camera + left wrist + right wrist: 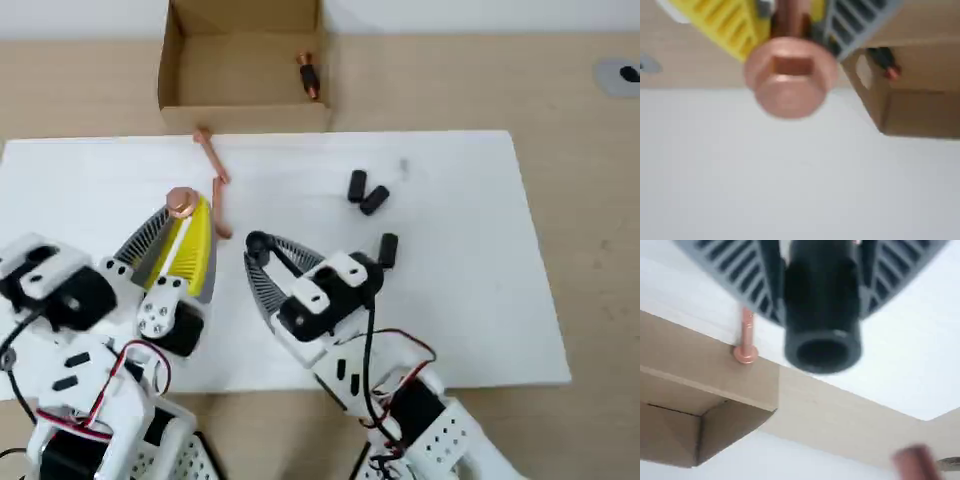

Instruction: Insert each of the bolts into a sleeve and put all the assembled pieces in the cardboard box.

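My left gripper (pixel 183 207), with one yellow and one grey finger, is shut on a copper bolt (pixel 181 202); its hex head (pixel 790 75) points toward the left wrist camera. My right gripper (pixel 259 246) is shut on a black sleeve (pixel 822 305), open bore facing out, just right of the held bolt. The cardboard box (pixel 180 70) stands at the back and holds one assembled piece (pixel 308 75). Two loose bolts (pixel 210 155) (pixel 220 207) lie on the white mat near the box's front. Three loose sleeves (pixel 357 185) (pixel 374 200) (pixel 388 249) lie to the right.
A white mat (pixel 470 300) covers the wooden table (pixel 580 180). The box's front wall (pixel 920 112) rises beyond the left gripper. One loose bolt (pixel 746 337) rests against the box (pixel 690 390). A grey disc (pixel 618 76) sits at the far right.
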